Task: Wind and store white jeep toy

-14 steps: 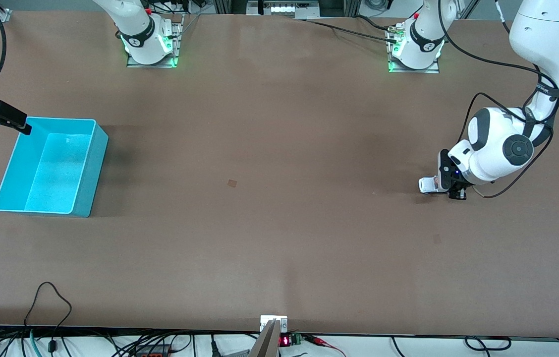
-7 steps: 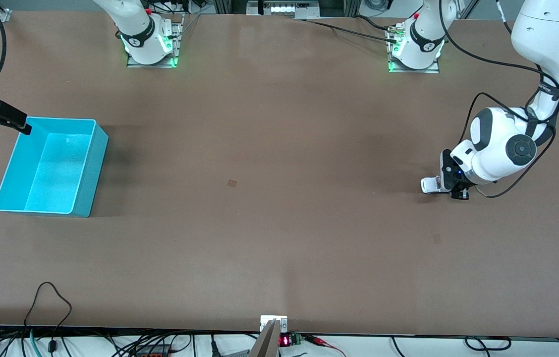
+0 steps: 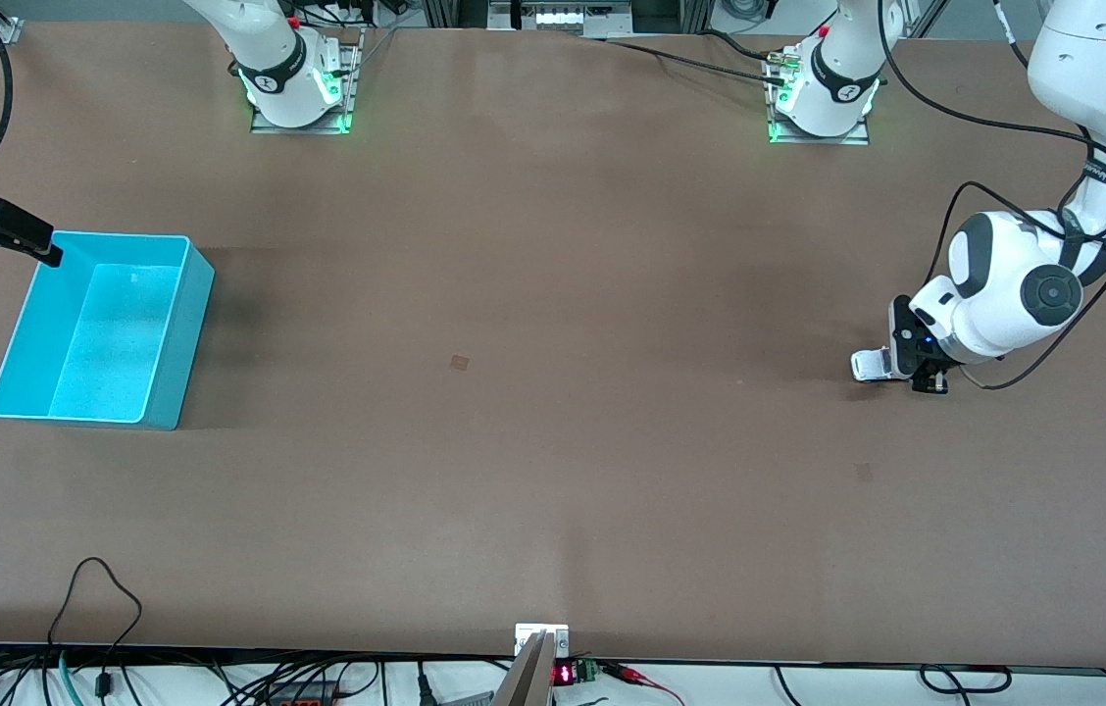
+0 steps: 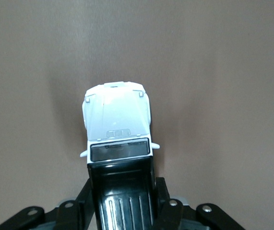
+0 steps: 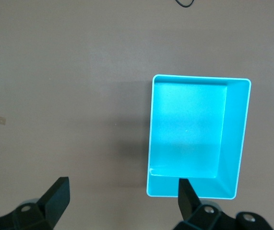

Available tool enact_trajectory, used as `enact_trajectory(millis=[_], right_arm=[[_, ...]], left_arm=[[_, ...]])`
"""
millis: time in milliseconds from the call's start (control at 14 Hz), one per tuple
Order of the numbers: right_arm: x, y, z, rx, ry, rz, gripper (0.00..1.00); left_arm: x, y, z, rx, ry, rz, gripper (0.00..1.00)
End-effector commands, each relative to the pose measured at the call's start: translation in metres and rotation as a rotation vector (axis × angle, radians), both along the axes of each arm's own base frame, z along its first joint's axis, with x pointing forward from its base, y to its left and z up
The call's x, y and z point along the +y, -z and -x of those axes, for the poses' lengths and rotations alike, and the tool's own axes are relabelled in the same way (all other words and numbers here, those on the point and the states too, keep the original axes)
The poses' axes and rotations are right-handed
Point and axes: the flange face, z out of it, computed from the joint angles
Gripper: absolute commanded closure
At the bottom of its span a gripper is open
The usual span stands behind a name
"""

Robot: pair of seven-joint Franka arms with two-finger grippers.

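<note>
The white jeep toy (image 3: 871, 365) sits on the table near the left arm's end, its white hood poking out from under my left gripper (image 3: 914, 373). In the left wrist view the jeep (image 4: 118, 125) shows its white hood and glossy black rear, and my left gripper (image 4: 122, 196) is shut on that black rear section. The turquoise bin (image 3: 100, 328) stands empty at the right arm's end; it also shows in the right wrist view (image 5: 196, 136). My right gripper (image 3: 19, 235) hovers open at the bin's corner nearest the robot bases (image 5: 122, 199), and the right arm waits.
The brown table (image 3: 553, 441) has a small square mark (image 3: 459, 362) near its middle and another (image 3: 864, 473) nearer the front camera than the jeep. Cables lie along the table's front edge (image 3: 102, 588).
My left gripper has slid the jeep along the table toward the left arm's end. The right arm has not moved.
</note>
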Motion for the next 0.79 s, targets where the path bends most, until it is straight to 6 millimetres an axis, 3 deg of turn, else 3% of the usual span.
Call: enact_trajectory(millis=[0,716], right_arm=[[0.002,-0.006,0.002,0.002,0.004,-0.005,0.00],[0.004,-0.006,0.002,0.002,0.000,-0.005,0.00]], left_arm=[[0.015,0.014,0.000,0.027,0.028,-0.003,0.69],[0.064,0.023,0.005,0.032,0.031,0.011,0.69]])
